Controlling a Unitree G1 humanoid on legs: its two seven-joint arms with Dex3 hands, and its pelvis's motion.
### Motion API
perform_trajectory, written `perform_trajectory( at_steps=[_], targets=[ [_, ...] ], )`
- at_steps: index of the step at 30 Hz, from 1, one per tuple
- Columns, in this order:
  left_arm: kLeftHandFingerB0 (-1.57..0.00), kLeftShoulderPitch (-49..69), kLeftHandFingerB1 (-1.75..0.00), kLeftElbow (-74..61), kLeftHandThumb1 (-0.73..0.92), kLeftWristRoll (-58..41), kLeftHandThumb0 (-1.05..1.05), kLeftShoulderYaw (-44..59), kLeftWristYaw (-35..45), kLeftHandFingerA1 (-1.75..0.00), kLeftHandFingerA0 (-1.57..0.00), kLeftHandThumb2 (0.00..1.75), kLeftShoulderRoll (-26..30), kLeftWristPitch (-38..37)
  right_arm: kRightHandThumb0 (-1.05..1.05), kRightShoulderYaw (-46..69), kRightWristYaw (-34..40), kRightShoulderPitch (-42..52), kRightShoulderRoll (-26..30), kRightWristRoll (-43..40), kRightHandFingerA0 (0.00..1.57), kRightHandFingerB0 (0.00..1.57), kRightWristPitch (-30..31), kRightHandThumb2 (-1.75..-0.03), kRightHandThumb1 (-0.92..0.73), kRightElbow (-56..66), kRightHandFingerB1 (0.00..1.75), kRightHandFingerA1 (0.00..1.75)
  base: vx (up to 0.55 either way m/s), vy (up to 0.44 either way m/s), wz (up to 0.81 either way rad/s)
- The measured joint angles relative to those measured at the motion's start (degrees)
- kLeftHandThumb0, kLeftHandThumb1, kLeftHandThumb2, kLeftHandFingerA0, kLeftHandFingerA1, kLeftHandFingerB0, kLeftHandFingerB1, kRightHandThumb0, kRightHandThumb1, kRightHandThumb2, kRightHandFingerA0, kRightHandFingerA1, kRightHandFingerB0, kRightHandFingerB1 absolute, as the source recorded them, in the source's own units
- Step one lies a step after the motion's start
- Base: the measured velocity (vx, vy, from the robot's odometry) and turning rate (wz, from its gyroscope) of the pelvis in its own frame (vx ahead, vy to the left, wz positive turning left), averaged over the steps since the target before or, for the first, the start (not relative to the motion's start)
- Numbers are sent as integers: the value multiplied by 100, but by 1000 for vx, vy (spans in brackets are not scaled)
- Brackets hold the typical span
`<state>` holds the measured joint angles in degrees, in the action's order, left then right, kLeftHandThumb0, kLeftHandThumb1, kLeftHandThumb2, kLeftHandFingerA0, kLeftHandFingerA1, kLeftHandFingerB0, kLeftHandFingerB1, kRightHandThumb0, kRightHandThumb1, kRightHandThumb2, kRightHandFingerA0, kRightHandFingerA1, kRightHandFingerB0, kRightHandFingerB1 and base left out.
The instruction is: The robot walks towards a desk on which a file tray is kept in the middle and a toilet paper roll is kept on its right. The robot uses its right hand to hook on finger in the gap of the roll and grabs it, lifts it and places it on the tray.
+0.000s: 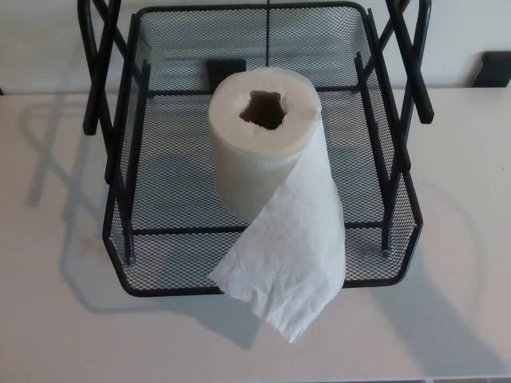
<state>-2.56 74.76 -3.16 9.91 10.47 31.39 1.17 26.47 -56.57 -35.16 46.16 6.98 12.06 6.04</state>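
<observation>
On the pale, off-white worktop (48,319) sits a black wire-mesh file tray (144,191) with low walls and crossed black metal struts rising at its left and right sides. Standing upright near the middle of the tray's mesh floor is a white toilet paper roll (263,152), its hollow core facing up as a dark, ragged hole. A loose tail of white paper (291,255) hangs from the roll's right side, runs forward across the mesh, drapes over the tray's front rim and ends on the worktop just in front of it. The tray's shadow falls on the worktop to the left and front. Neither robot hand appears in the head view, so the state of the fingers cannot be told.
</observation>
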Motion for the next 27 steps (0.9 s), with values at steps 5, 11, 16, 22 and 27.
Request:
perform_trajectory(
  at_steps=[5, 11, 16, 22, 27],
  targets=[
    [-37, -2, -84, -1, 59, 0, -79, -1, 1, -93, -48, 128, -4, 0, -62, 587, 294, 647, -331, -41, 71, 25, -61, -61, -69, -344, 33, 133, 0, 0, 0],
    [-34, 2, -82, -1, 60, -1, -79, 0, 1, -91, -46, 127, -9, 0, -56, 1080, 674, 1221, -711, -43, 69, 27, -160, -61, -71, -746, 37, 159, 0, 0, 0],
    [-34, -1, -82, -1, 60, -1, -79, 0, 1, -91, -46, 127, -10, 0, -56, 1397, 966, 1547, -987, -43, 69, 27, -215, -61, -71, -1031, 37, 159, 0, 0, 0],
    [-34, 0, -82, 0, 60, -1, -79, 0, 1, -91, -46, 127, -10, 0, -56, 1789, 1335, 1900, -1301, -42, 69, 27, -284, -61, -71, -1369, 37, 159, 0, 0, 0],
    [-34, 0, -82, 0, 60, -1, -79, 0, 1, -91, -46, 127, -10, 0, -56, 2118, 1668, 2109, -1558, -41, 69, 27, -326, -61, -71, -1672, 37, 159, 0, 0, 0]
  ],
)
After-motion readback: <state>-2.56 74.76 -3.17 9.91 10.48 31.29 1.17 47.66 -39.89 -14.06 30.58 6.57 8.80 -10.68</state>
